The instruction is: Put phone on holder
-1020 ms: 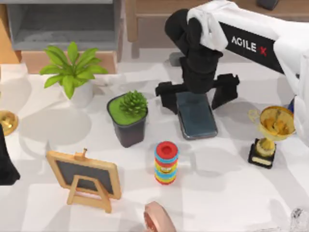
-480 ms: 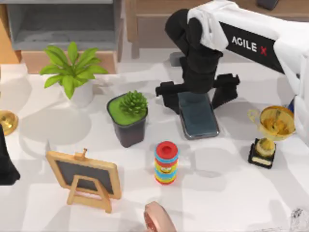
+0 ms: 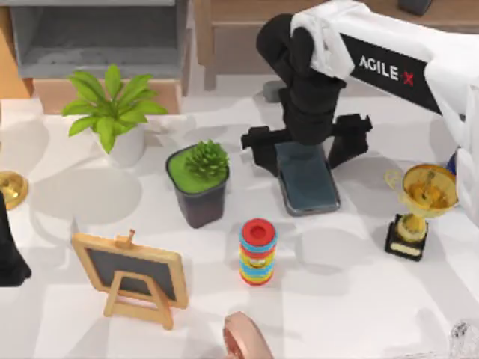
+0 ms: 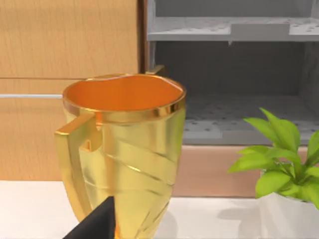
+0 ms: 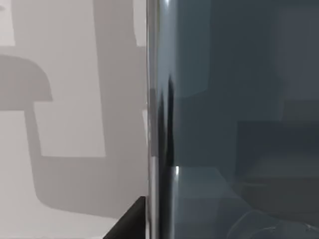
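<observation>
Lying flat on the white bench, the phone (image 3: pixel 307 180) is a dark grey slab with rounded corners and a glossy screen, set right of the bench's middle and toward the far edge. In the right wrist view its polished screen (image 5: pixel 234 119) and thin metallic edge sit very close to the camera, with pale bench (image 5: pixel 75 99) beside it.

The right gripper (image 3: pixel 307 153) hangs directly over the phone's far end, its two black fingers spread wide, one beyond each long side of the slab; whether they touch it I cannot tell. The arm above is white and black, marked AgileX.

Left of the phone stands a black square pot (image 3: pixel 199 186) with a spiky green succulent on a green top. Nearer the front edge is a stack of coloured rings (image 3: pixel 258 251) with a red cap. Toward the right edge a shiny gold trophy (image 3: pixel 419 209) sits on a black base. A wooden-framed chalkboard (image 3: pixel 133 277) on an easel stands near the front left, and a leafy plant in a white pot (image 3: pixel 114 112) near the far left corner.

The left arm is parked at the left edge, its wrist view facing a ribbed gold cup (image 4: pixel 122 149).
</observation>
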Controlling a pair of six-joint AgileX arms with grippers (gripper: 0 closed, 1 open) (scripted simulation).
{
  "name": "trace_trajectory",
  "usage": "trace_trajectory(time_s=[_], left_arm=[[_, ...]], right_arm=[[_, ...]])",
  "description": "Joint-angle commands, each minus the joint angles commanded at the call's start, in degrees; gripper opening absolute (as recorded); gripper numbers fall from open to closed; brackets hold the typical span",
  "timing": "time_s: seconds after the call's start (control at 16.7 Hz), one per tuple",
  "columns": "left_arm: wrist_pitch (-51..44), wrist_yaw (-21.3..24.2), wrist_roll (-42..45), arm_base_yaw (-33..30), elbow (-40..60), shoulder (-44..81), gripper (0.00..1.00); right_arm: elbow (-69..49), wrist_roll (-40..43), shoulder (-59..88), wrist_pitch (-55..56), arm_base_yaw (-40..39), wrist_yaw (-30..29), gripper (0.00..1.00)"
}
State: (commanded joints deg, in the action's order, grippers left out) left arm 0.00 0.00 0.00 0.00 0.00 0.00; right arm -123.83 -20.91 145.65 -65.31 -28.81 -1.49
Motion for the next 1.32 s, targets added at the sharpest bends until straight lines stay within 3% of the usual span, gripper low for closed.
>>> trace_trajectory(time_s=[0.78, 1.32], left_arm=[[0.00, 0.00, 0.00, 0.00, 0.00, 0.00, 1.00], [0.00, 0.00, 0.00, 0.00, 0.00, 0.00, 1.00]], right_arm=[[-3.65, 0.18, -1.84, -3.41, -0.03, 0.39, 0.00], [2.55, 7.15, -21.97, 8.71, 5.95, 6.77, 0.00]])
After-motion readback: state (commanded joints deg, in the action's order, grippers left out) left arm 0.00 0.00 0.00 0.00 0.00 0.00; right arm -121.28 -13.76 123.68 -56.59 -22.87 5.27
